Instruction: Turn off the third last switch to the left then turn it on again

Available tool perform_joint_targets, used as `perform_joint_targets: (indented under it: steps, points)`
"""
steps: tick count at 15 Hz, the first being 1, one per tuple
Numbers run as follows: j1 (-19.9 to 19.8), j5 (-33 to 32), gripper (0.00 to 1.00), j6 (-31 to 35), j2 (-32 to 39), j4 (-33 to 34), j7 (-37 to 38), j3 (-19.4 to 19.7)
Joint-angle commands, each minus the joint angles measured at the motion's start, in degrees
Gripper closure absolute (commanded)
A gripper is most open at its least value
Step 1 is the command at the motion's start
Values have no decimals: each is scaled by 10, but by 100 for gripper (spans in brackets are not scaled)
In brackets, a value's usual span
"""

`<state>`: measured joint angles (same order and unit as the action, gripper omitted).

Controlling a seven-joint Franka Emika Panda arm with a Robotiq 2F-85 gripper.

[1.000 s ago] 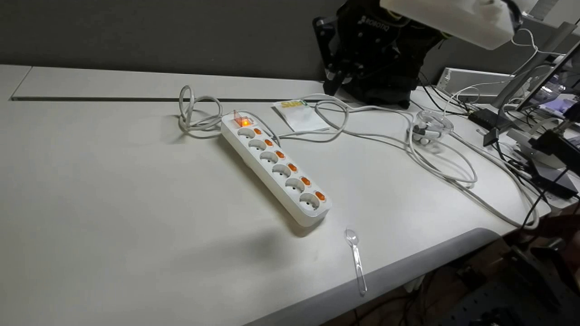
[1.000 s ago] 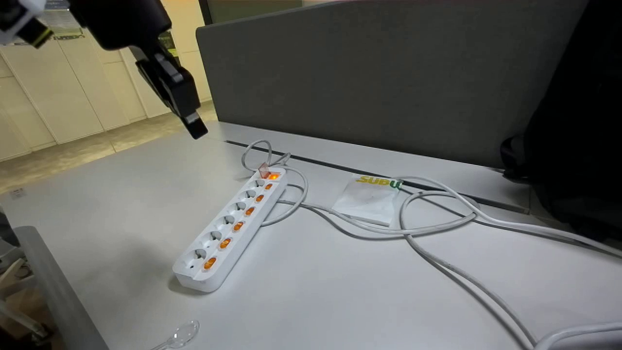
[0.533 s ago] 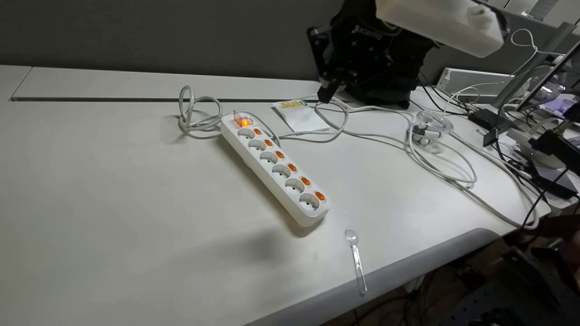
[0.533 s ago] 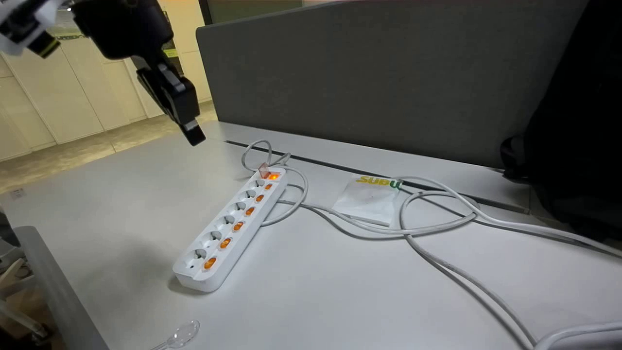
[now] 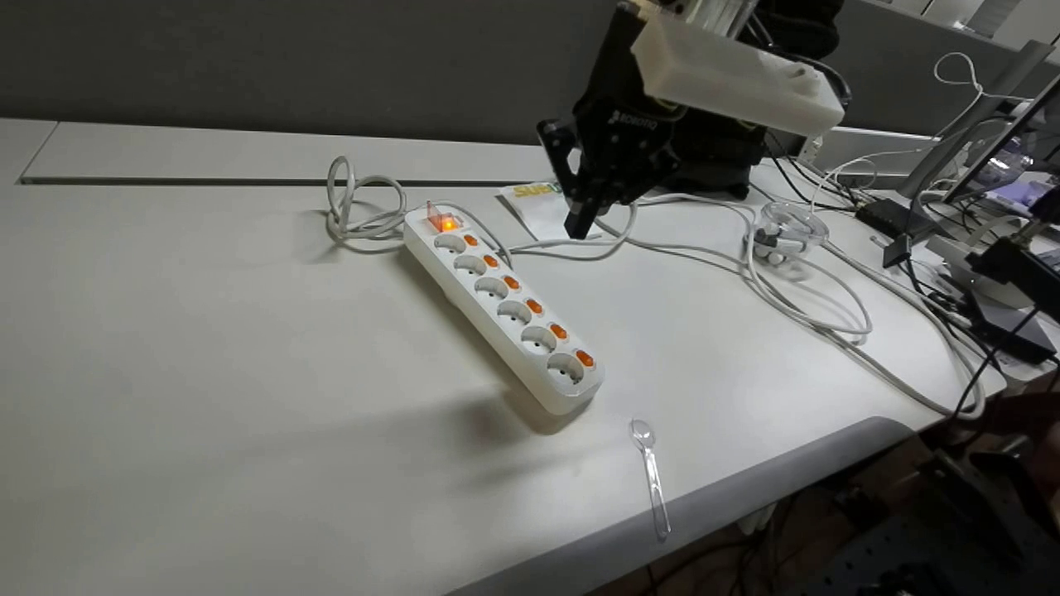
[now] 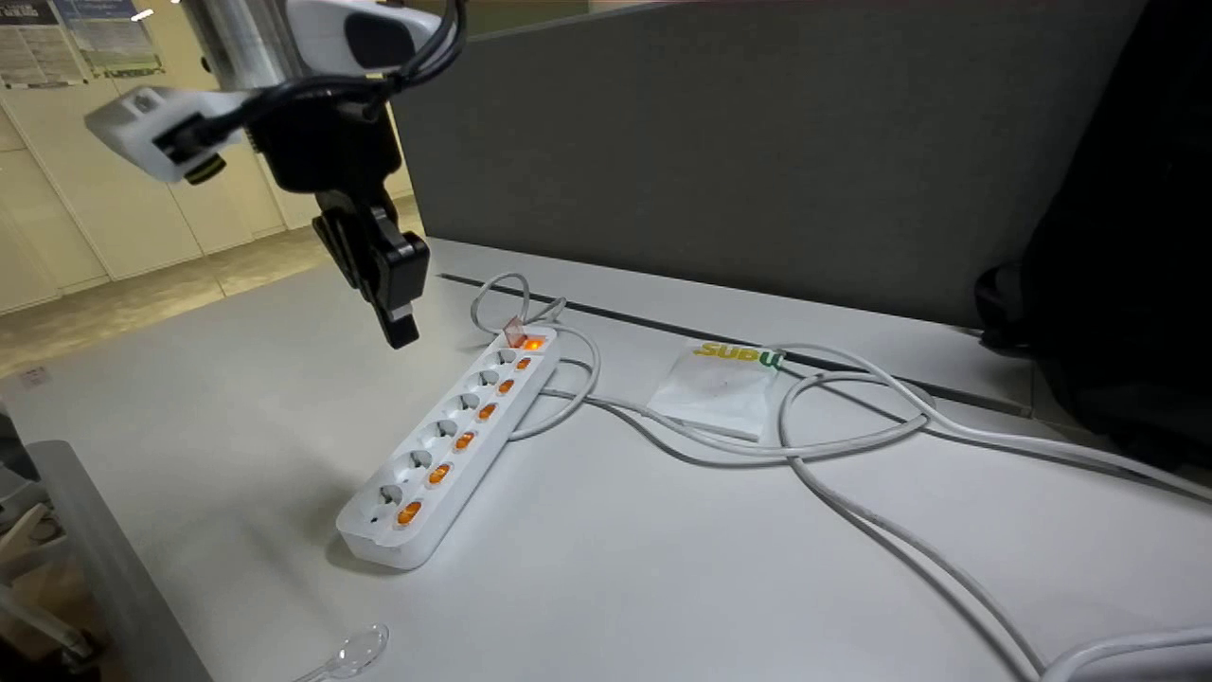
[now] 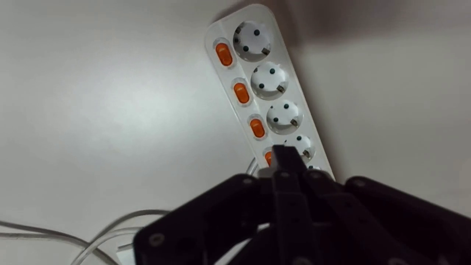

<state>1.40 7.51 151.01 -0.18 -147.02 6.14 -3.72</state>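
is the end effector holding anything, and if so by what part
Nothing is held: the end effector is closed on itself, apart from the power strip.

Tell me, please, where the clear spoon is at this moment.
In an exterior view, the clear spoon lies low and right of centre, below and right of the lower end of the white power strip, reaching onto the grey table edge.

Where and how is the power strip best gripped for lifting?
The power strip is probably best taken mid-length from above, jaws on its two long sides: it lies flat on the table, much longer than wide, sockets and switches on top.
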Motion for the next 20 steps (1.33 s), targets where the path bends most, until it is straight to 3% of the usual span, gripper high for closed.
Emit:
perform_joint_targets:
  steps: [1,5,10,11,20]
  points:
    - [4,-43,100,-44,49,50,37,7]
    - [16,-75,100,-59,83,68,52,7]
    - [46,-185,100,10,110,56,128,32]
    - [34,-137,100,-11,102,52,76,18]
    - [39,-165,100,27,119,54,86,29]
